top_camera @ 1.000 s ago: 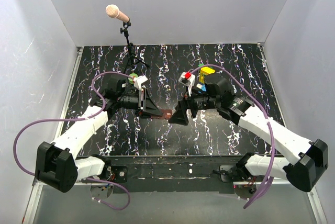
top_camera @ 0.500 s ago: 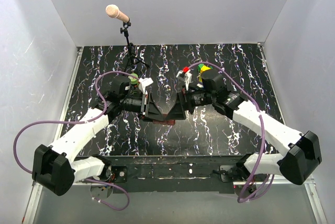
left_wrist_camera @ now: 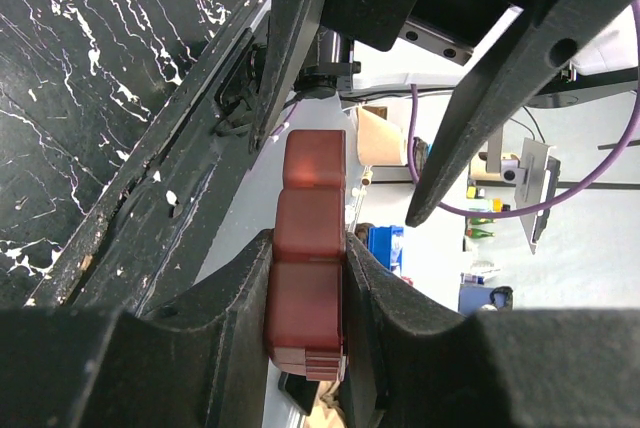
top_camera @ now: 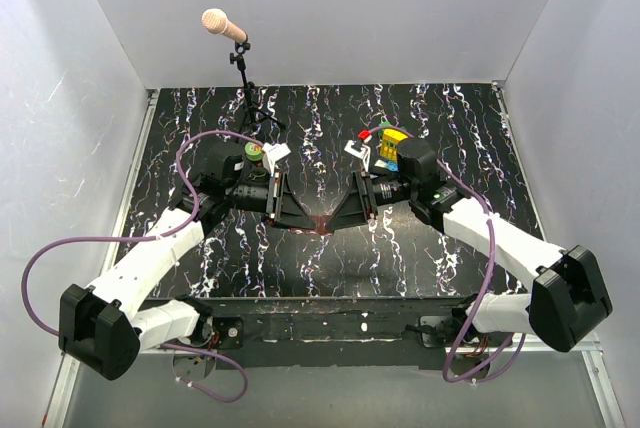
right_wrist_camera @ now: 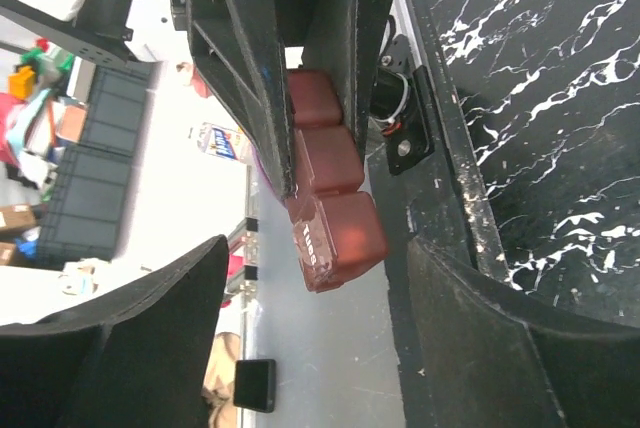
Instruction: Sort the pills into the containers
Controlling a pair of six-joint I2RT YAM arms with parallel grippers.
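Item one: left gripper (top_camera: 306, 220), claw pressed tight on the dark red-brown box (left_wrist_camera: 311, 163), pinching it by its ribbed end with one finger on each long side. The box lies level between the two arms over the middle of the bench (top_camera: 470, 128), a little toward the near edge; whether it clears the surface cannot be told from above. Its face shows three raised sections in a row; whether the flap lid is up or down cannot be told. Item two: right gripper (right_wrist_camera: 318, 248), claw spread, one finger to either side of the box's free end and neither touching it, with a clear gap on both sides. The two grippers meet nose to nose across the box. Item three: green bottle (top_camera: 256, 152), standing on the bench left of centre toward the far edge, partly hidden behind the left wrist. Item four: yellow-and-blue brick stack (top_camera: 393, 142), right of centre toward the far edge, just behind the right wrist. Item five: microphone (top_camera: 222, 25) on a black stand, its foot at the far edge, left of centre.
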